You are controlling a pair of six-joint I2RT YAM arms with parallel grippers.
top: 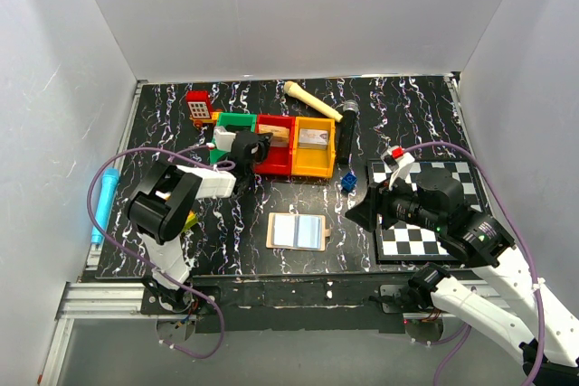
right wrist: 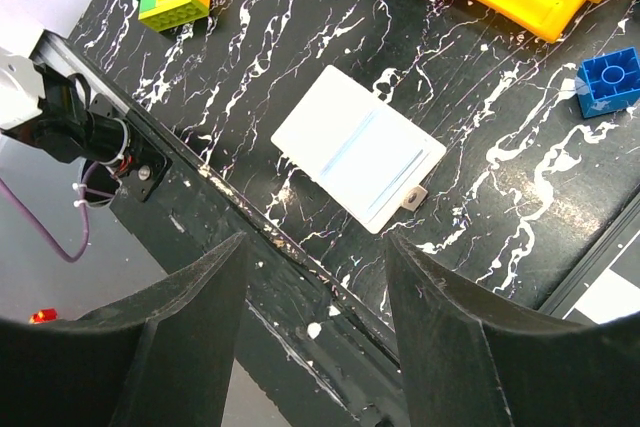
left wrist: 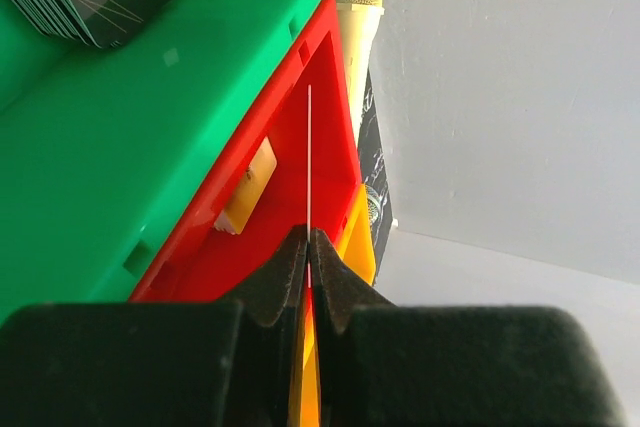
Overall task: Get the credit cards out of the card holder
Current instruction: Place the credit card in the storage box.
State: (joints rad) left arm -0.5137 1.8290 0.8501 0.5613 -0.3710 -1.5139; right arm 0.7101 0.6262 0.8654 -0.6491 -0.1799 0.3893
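While left pincer (left wrist: pixel 309 239) clamps a credit card (left wrist: pixel 309 147) over red bin (left wrist: pixel 280 207), right pincer (right wrist: pixel 315 247) wide, empty.

We found the card holder (top: pixel 297 231) at lower centre of the top view — the bins (top: pixel 312 167) above it, the board (top: pixel 407 240) to its right.
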